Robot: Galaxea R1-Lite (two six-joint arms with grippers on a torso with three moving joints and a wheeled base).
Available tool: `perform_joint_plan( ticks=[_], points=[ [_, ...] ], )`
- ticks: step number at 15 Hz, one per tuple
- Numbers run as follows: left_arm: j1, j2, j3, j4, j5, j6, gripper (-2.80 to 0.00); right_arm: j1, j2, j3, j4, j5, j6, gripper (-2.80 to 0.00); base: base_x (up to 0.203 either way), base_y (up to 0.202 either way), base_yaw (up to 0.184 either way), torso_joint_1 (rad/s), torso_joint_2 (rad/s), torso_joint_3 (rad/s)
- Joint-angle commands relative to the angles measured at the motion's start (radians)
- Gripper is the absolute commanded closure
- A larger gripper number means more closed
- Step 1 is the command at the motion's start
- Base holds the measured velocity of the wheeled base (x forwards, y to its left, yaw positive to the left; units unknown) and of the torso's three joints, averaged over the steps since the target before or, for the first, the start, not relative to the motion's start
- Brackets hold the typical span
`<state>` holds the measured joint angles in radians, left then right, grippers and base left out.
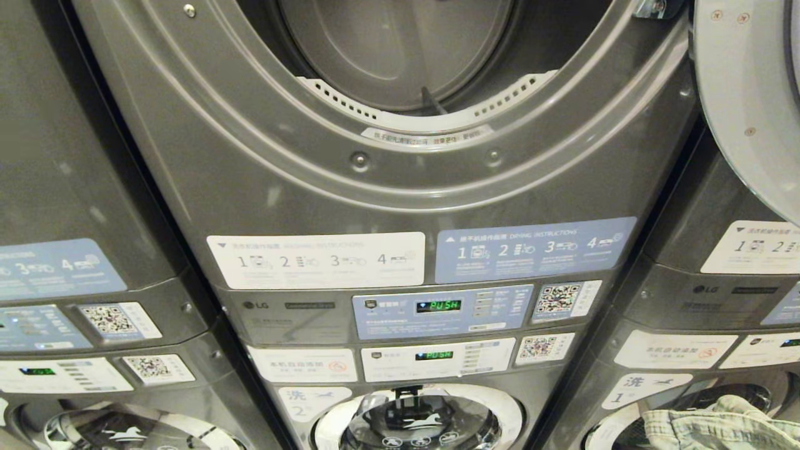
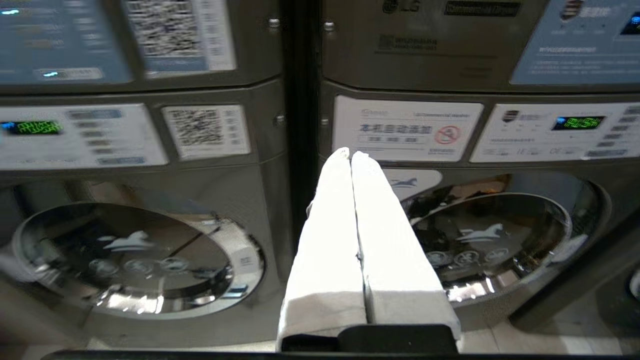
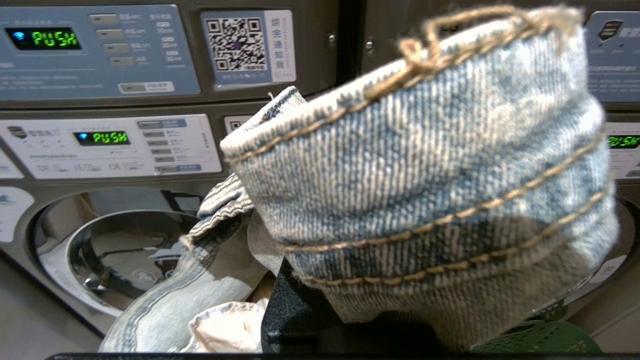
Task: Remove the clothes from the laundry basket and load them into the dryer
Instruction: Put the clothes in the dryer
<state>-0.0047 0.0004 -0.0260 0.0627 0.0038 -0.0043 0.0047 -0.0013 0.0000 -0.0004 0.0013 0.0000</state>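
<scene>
The dryer fills the head view, its round opening showing an empty grey drum, and its door is swung open to the right. Light blue denim jeans are bunched over my right gripper, hiding its fingers; only its black body shows beneath the cloth. A fold of the jeans shows at the head view's lower right. A corner of the green laundry basket lies below the jeans. My left gripper is shut and empty, its white-covered fingers pressed together before the lower machines.
Under the dryer sits a washer with a closed glass door and control panels showing PUSH. Matching stacked machines stand on the left and right. A pale cloth hangs beside the jeans.
</scene>
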Motion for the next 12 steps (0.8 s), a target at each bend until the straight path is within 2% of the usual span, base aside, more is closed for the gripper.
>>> perform_joint_plan(
  ticks=[1, 12],
  points=[
    [0.002, -0.003, 0.000, 0.000, 0.001, 0.000, 0.00, 0.001, 0.000, 0.000, 0.000, 0.000, 0.000, 0.00, -0.010, 0.003, 0.106, -0.002, 0.01, 0.002],
    [0.002, -0.003, 0.000, 0.000, 0.001, 0.000, 0.00, 0.001, 0.000, 0.000, 0.000, 0.001, 0.002, 0.00, 0.001, -0.008, 0.175, 0.004, 0.00, 0.002]
  ],
)
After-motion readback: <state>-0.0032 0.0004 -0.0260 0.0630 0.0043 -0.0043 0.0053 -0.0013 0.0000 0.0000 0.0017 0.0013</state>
